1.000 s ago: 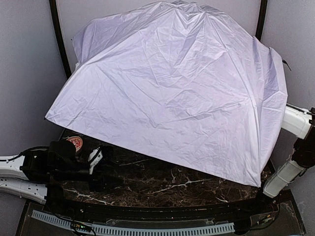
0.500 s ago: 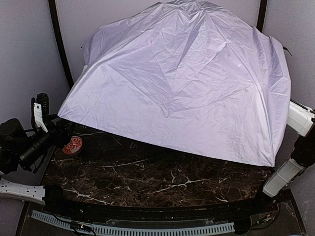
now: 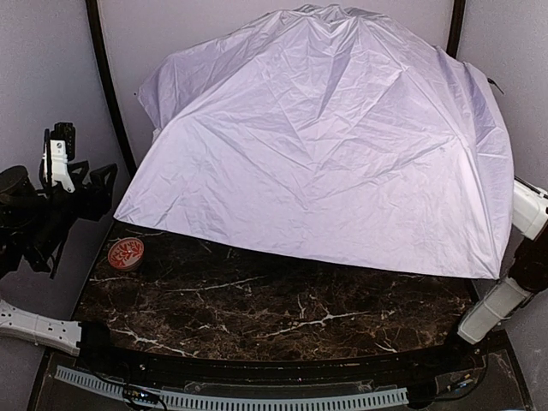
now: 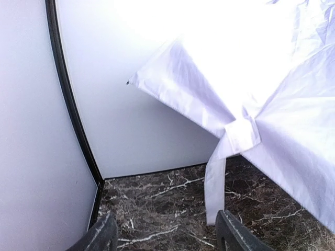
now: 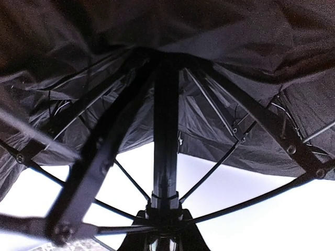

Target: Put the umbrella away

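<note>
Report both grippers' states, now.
Left gripper: open, holding nothing.
Right gripper: closed on the umbrella by its shaft.

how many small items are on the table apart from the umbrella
1: a round red disc at the table's left side, just in front of the umbrella's edge. The umbrella may hide others.

A small red disc [image 3: 127, 253] (printed top) lies on the dark marble table [image 3: 282, 308].
</note>
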Controlling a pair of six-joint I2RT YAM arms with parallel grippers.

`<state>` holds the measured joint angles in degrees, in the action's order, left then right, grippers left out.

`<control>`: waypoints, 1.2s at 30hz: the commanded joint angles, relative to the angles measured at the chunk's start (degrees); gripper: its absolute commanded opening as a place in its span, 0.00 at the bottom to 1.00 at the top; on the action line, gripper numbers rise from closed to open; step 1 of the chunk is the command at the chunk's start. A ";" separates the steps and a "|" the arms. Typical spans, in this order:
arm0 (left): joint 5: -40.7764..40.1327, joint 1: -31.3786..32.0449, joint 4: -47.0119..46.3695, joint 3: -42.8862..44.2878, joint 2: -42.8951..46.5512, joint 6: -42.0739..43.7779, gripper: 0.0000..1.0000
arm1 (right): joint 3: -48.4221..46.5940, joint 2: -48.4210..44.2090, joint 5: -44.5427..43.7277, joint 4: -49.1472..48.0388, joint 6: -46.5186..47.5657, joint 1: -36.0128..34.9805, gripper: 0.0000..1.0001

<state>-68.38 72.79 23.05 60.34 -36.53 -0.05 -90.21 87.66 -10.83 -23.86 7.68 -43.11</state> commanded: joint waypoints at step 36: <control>59.12 -52.92 6.96 18.15 -22.38 4.58 0.78 | 28.22 8.08 -1.55 -22.82 -8.86 -8.36 0.00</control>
<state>-11.38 20.36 27.38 78.22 -60.38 4.10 -76.05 88.16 -8.95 -35.11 5.08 -49.80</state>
